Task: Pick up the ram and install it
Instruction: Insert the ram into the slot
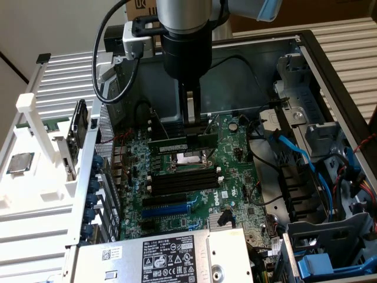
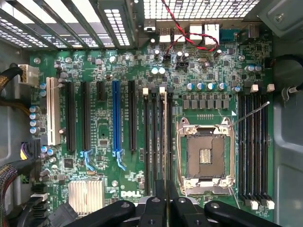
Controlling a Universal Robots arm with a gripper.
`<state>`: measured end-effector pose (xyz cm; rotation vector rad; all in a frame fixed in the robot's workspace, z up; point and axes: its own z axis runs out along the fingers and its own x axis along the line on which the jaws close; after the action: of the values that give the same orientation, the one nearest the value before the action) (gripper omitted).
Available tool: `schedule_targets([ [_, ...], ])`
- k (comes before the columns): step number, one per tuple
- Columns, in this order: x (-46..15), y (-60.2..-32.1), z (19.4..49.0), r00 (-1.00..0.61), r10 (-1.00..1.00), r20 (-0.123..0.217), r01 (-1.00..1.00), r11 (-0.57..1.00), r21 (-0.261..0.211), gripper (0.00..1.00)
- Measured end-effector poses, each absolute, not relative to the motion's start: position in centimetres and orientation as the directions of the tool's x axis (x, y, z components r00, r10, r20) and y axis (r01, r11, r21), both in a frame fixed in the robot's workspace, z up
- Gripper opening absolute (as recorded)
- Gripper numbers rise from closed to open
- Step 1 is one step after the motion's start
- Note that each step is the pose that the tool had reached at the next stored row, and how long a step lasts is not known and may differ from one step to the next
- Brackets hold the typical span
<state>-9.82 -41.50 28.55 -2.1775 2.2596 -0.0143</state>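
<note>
robot claw (image 1: 191,118) clamped narrow on the ram (image 1: 169,144) inside an open computer case (image 1: 253,71).
in the exterior view the claw hides the stick's middle; the stick hangs level just under the fingers. the wrist view shows it edge-on, a thin line running out from between the fingertips over the black memory slots (image 2: 154,142) beside the empty processor socket (image 2: 206,156); whether it touches a slot is unclear.

Soft overhead light is cast evenly; glare is seen through the grille (image 2: 199,7) beyond the pincer (image 2: 165,189); shadows are faint.
</note>
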Motion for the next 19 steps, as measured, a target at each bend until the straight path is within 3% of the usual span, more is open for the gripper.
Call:
schedule_targets([
  [19,-9.87,-41.54,28.0,-0.037,-0.999,0.004,-0.999,0.037,-0.01,0.13],
])
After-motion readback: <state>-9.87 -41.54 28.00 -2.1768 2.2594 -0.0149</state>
